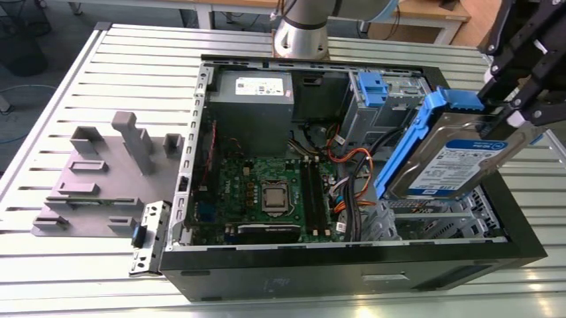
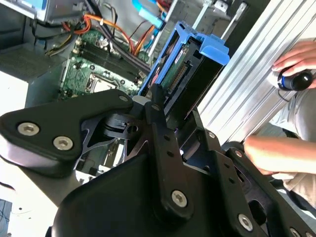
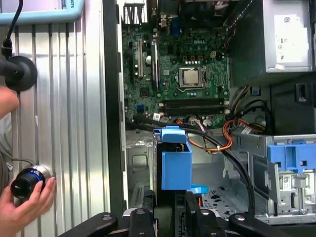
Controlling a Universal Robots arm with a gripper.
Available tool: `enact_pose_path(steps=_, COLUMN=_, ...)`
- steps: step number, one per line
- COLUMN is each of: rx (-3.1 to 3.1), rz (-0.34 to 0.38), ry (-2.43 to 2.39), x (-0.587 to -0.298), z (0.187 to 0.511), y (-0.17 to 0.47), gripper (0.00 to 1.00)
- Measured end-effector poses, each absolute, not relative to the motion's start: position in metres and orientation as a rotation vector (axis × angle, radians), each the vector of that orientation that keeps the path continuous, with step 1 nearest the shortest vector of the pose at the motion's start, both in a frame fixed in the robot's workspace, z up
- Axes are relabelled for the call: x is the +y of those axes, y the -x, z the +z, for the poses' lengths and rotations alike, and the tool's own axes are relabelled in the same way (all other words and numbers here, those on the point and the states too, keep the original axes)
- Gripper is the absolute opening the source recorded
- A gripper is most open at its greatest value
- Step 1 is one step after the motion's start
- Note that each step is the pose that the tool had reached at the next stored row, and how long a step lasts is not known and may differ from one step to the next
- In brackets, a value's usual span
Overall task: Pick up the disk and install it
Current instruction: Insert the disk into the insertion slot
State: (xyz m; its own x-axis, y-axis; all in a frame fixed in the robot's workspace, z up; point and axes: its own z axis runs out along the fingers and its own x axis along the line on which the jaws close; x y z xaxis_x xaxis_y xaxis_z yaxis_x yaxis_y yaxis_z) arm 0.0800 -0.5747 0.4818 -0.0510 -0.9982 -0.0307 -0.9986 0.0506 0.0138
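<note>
Exterior view shows the gripper (image 1: 515, 122) squeezing the disk (image 1: 451, 165) over the computer case (image 1: 354, 265), so fitting it in probably needs careful aim.

Slatted metal table (image 1: 106, 59) with open computer case (image 1: 354, 271), grey fixture (image 1: 97, 179), metal bracket (image 1: 148, 235)

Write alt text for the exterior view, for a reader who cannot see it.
The robot's black hand holds a flat silver metal hard drive with blue plastic side rails, tilted, above the open black computer case on a slatted metal table. A grey stepped fixture lies at the exterior view's left.
</note>
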Motion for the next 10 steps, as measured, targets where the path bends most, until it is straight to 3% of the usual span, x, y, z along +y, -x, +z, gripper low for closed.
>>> enact_pose_path(steps=10, rx=2.268, rz=0.049, ry=2.155, x=-0.575, z=0.472, y=-0.099, gripper=0.35)
